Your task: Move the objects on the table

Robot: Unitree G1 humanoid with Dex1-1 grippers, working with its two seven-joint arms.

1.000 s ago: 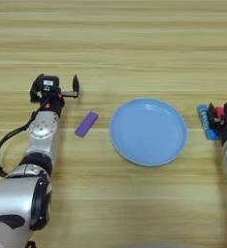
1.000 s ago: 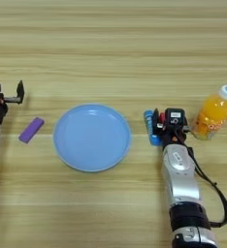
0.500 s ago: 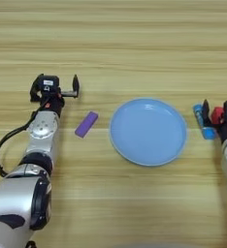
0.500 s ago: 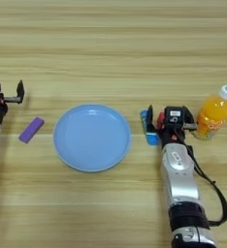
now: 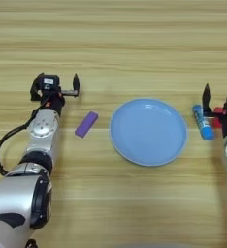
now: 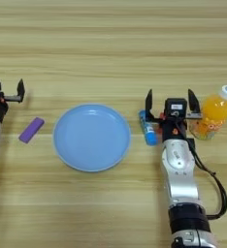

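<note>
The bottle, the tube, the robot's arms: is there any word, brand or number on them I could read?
None can be read.
Orange bottle: the lettering on it is not legible.
Blue tube: no lettering to be made out.
Left claw and right claw: black housings with no legible marks.
Purple bar and plate: plain.

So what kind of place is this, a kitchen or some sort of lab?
Probably a robot test bench, not a kitchen: a bare wooden table with only a few practice props, namely a blue plate, a purple bar, a glue stick, a red object and an orange bottle.
</note>
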